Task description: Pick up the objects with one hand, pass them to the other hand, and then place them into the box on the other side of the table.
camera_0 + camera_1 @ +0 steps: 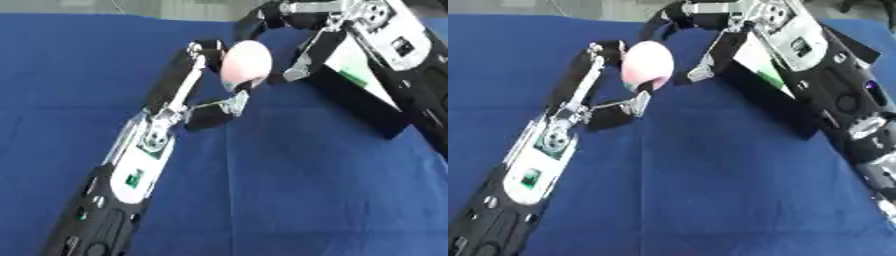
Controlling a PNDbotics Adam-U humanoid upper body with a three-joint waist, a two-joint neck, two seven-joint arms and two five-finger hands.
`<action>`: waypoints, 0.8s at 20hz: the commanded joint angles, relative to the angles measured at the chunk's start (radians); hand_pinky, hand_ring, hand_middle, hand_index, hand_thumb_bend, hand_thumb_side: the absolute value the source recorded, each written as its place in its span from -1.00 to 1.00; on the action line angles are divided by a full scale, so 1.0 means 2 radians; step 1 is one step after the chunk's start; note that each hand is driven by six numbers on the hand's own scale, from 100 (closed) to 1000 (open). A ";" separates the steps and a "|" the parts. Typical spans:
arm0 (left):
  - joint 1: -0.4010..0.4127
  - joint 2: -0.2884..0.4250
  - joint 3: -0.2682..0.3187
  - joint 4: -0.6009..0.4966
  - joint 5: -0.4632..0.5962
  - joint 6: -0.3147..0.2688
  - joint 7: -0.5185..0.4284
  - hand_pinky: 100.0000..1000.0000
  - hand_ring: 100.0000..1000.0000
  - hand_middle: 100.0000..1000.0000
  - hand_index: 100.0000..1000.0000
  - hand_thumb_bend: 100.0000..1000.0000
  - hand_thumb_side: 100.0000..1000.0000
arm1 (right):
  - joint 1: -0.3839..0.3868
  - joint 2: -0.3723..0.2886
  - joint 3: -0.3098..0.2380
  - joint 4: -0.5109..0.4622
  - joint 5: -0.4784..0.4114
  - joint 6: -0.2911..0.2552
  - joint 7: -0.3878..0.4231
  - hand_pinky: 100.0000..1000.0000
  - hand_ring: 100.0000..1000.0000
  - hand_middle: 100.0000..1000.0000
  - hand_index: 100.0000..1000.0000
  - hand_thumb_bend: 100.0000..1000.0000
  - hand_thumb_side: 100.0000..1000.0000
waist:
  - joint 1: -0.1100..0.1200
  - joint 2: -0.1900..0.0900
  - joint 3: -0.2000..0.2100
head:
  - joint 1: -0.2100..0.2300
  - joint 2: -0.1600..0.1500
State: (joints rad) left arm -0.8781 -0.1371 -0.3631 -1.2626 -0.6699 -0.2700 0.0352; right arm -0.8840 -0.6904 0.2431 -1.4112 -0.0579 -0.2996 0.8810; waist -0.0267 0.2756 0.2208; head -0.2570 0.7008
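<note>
Handover stage. Pale pink ball (247,62) held off blue table (289,190), mid-scene. Left hand (197,95) curled around ball, fingers behind, thumb below. Right hand (302,50) curved at ball's far side, touching or just short: cannot tell. Placing left; box visible under right arm.

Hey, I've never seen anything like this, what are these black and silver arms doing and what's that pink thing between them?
These are the two arms of a person-sized robot, steered by a person. Both pictures come from a camera pair in its head, looking down at a table under a blue cloth. The left hand reaches from the lower left, the right hand from the upper right. They meet around a pale pink egg-shaped ball, fingers of the left curled about it, seemingly a handover. The left hand carries it. A black box shows under the right arm.
</note>
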 commanded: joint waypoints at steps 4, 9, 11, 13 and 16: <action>-0.007 -0.008 0.004 -0.004 -0.006 -0.001 0.008 0.06 0.00 -0.11 -0.09 -1.00 -0.62 | -0.007 -0.012 0.002 -0.014 -0.003 -0.006 0.013 0.74 1.00 0.58 0.69 -0.15 -0.93 | -0.006 -0.002 -0.001 | -0.001 0.000; -0.006 -0.010 0.005 0.003 -0.013 -0.002 0.010 0.06 0.00 -0.11 -0.09 -1.00 -0.63 | -0.006 -0.011 0.005 -0.017 -0.005 0.003 0.013 0.74 1.00 0.56 0.67 -0.14 -0.92 | -0.006 -0.001 -0.002 | 0.000 0.001; -0.006 -0.011 0.005 0.005 -0.015 -0.002 0.010 0.05 0.00 -0.11 -0.09 -1.00 -0.62 | -0.007 -0.011 0.005 -0.017 -0.007 0.008 0.013 0.74 1.00 0.55 0.66 -0.14 -0.93 | -0.006 0.000 -0.002 | 0.000 0.001; -0.006 -0.012 0.006 0.009 -0.016 -0.002 0.011 0.05 0.00 -0.11 -0.09 -1.00 -0.62 | -0.008 -0.011 0.004 -0.018 -0.010 0.015 0.013 0.73 1.00 0.53 0.64 -0.14 -0.94 | -0.006 0.000 -0.002 | 0.000 0.002; -0.005 -0.012 0.006 0.011 -0.018 -0.003 0.013 0.05 0.00 -0.11 -0.09 -1.00 -0.62 | -0.007 -0.011 0.003 -0.019 -0.014 0.027 0.013 0.72 1.00 0.50 0.61 -0.14 -0.95 | -0.005 0.000 -0.002 | 0.000 0.002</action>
State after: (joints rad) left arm -0.8754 -0.1514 -0.3575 -1.2287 -0.7016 -0.2735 0.0545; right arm -0.8807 -0.6903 0.2601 -1.4295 -0.0767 -0.2505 0.9031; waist -0.0267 0.2801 0.2186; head -0.2574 0.7015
